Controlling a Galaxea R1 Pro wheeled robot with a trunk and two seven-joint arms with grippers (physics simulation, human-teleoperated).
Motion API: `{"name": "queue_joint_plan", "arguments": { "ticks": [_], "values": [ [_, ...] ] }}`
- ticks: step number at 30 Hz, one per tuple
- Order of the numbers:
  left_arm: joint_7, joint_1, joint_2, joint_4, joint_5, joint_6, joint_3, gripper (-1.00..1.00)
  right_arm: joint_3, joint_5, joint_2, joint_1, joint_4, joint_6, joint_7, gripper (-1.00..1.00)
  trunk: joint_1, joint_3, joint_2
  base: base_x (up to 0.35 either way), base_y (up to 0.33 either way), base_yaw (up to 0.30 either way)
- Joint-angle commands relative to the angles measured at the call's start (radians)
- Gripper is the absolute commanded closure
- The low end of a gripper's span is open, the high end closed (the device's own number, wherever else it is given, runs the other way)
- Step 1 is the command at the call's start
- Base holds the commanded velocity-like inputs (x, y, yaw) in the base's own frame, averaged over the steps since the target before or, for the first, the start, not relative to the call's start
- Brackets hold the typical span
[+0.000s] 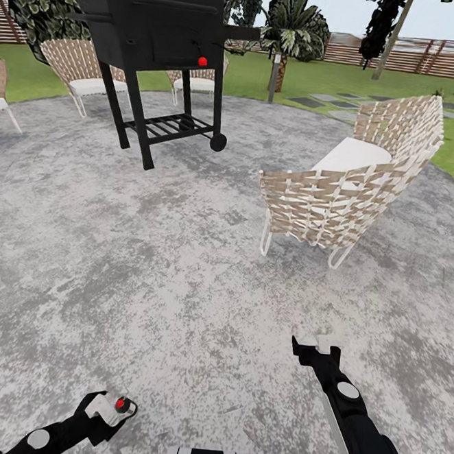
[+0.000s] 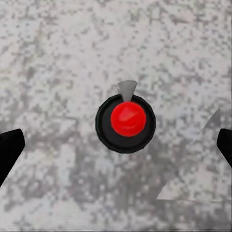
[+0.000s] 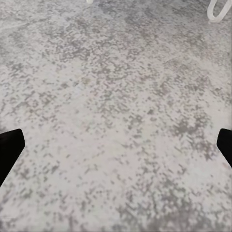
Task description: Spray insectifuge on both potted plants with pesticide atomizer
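Head cam: high, pitched forward-down over the patio (image 1: 148, 261), grill (image 1: 158, 28) and wicker chair (image 1: 354, 190) farther off, lawn and fence at far range. Both wrist cams face down, close to the paving. Left wrist looks straight onto the pesticide atomizer (image 2: 126, 122) top. Shared: the patio.

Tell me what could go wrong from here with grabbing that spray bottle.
1. The left end effector is above the pesticide atomizer, its fingers wide of the bottle and not touching it. An uneven close could knock the atomizer over on the patio.
2. The grill and wicker chair stand ahead, so driving on risks a bump.
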Motion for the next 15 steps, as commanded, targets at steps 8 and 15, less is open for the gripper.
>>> {"name": "queue_joint_plan", "arguments": {
  "ticks": [8,15],
  "values": [
    [0.0,-0.001,0.038,0.0,-0.005,-0.003,-0.002,-1.0,0.0,0.001,0.001,0.0,0.0,0.006,0.0,-1.0,0.0,-0.005,-0.001,0.0,0.0,0.0],
    [0.004,-0.001,0.038,0.0,-0.003,-0.007,0.002,-1.0,0.0,0.001,0.001,0.0,-0.001,0.006,0.0,-1.0,0.003,-0.039,-0.002,0.0,0.0,0.0]
  ]
}}
